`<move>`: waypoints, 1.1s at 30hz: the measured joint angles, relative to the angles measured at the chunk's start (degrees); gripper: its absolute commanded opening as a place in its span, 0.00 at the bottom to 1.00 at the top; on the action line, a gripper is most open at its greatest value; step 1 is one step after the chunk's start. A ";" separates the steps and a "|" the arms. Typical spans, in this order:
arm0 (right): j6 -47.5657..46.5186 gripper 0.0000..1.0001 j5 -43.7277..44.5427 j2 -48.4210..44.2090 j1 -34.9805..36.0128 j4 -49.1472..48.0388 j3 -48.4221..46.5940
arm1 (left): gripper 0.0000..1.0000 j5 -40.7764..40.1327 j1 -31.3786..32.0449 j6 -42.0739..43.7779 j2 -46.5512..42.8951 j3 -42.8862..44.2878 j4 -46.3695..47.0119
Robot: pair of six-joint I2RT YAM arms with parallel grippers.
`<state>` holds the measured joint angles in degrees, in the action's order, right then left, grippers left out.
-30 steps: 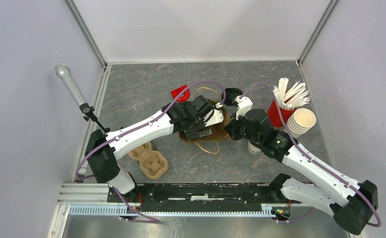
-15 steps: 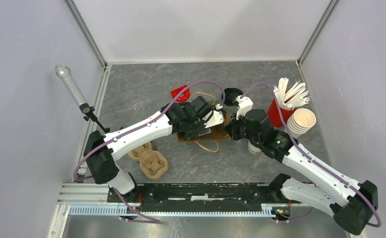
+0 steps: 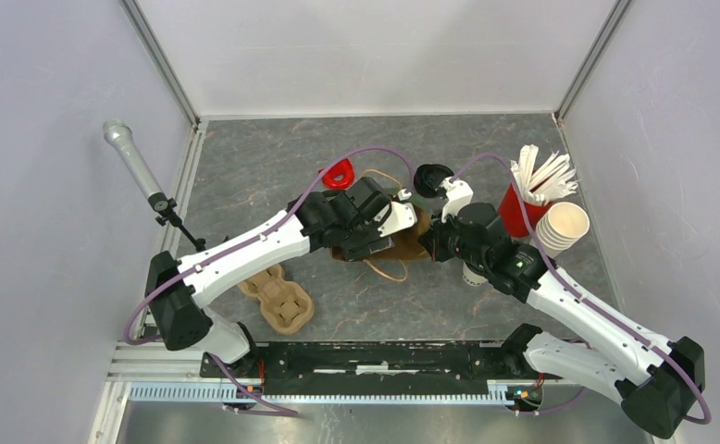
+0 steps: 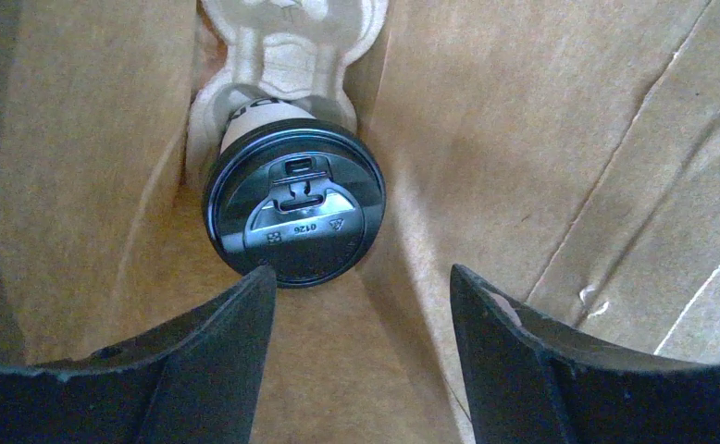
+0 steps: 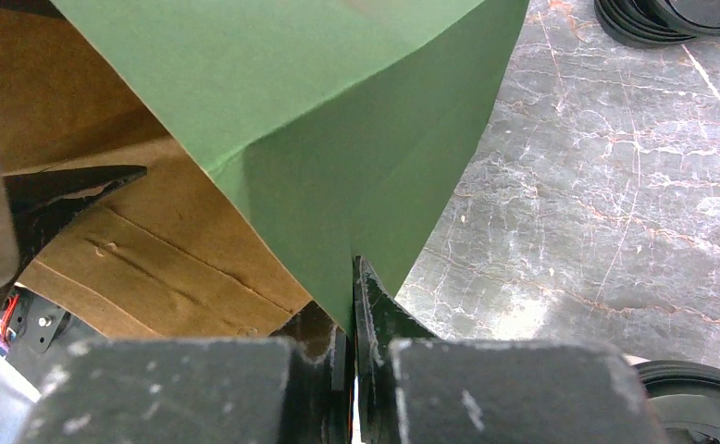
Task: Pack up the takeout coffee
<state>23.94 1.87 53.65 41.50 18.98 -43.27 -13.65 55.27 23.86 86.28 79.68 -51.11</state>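
One bag [image 3: 414, 242] sits mid-table. Inside it, one tray [image 4: 287, 37] holds one lidded coffee [image 4: 291, 203], at 12 o'clock from the left gripper [image 4: 361, 277], whose jaws are wide and empty. The right gripper [image 5: 354, 273] pinches the bag's rim. At 2 o'clock one red cup [image 3: 521, 211] holds white sticks [image 3: 541, 174]. One spare tray [image 3: 280, 298] lies at 7 o'clock.

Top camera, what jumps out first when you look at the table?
A brown paper bag lies mid-table. Inside it, a black-lidded coffee cup sits in a cardboard carrier, with the left gripper open just before it. The right gripper pinches the bag's green edge; a red cup of white sticks stands at right.
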 measured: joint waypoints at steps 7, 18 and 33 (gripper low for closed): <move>0.72 0.05 -0.26 1.84 -0.04 2.78 -3.67 | 0.69 2.05 0.00 -2.29 -1.11 0.04 -1.01; 2.89 0.06 -0.35 3.72 -0.37 9.27 -9.86 | 0.70 5.40 0.00 -6.34 -5.97 1.57 -1.55; 6.99 0.07 -2.03 7.06 -0.68 18.67 -17.53 | 0.71 8.24 0.00 -10.67 -9.84 3.61 -3.21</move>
<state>30.94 -0.16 60.71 40.82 37.65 -60.80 -5.41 55.27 13.19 76.44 83.29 -54.33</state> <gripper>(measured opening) 0.069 0.709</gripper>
